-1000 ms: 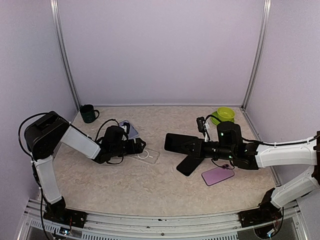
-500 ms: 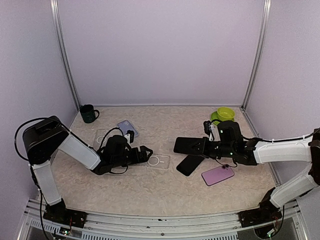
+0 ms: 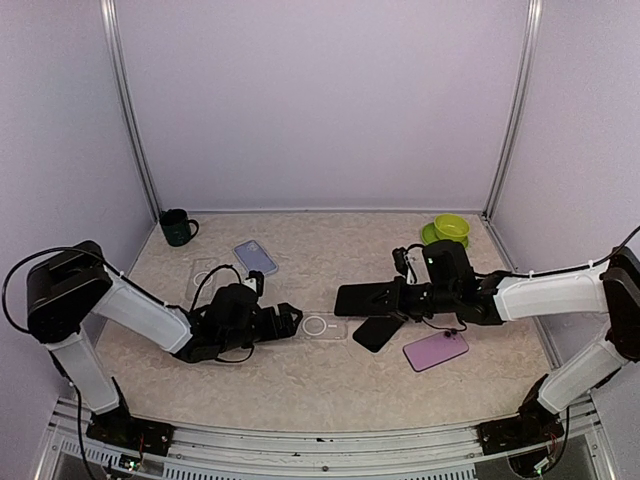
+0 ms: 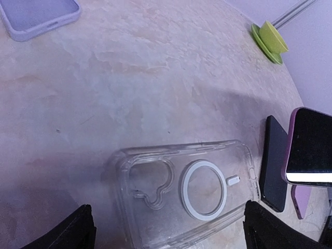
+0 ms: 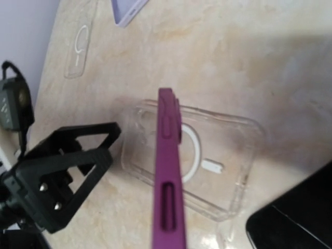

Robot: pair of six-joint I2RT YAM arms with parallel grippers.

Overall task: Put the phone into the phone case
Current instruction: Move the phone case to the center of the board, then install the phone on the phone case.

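Note:
A clear phone case [image 4: 187, 192] with a white ring lies flat on the table, also seen mid-table as the clear case [image 3: 322, 325]. My left gripper [image 3: 285, 322] is open, and its black fingertips [image 4: 78, 231] stand either side of the case's near edge. My right gripper [image 3: 405, 297] is shut on a phone [image 3: 362, 298] with a purple rim and a black screen. It holds the phone in the air just right of the case and above its right end. In the right wrist view the phone [image 5: 168, 176] shows edge-on over the case [image 5: 202, 161].
A black phone [image 3: 378, 330] and a purple phone [image 3: 436, 351] lie right of the case. A lilac case [image 3: 256, 258] and a second clear case [image 3: 205, 272] lie at the back left. A dark green mug [image 3: 178, 227] and a lime bowl [image 3: 450, 229] stand by the back wall.
The left gripper and the clear case between its fingers have moved right and nearer, towards the table's middle. The right gripper has kept the phone hovering close by, now lower over the case's right end.

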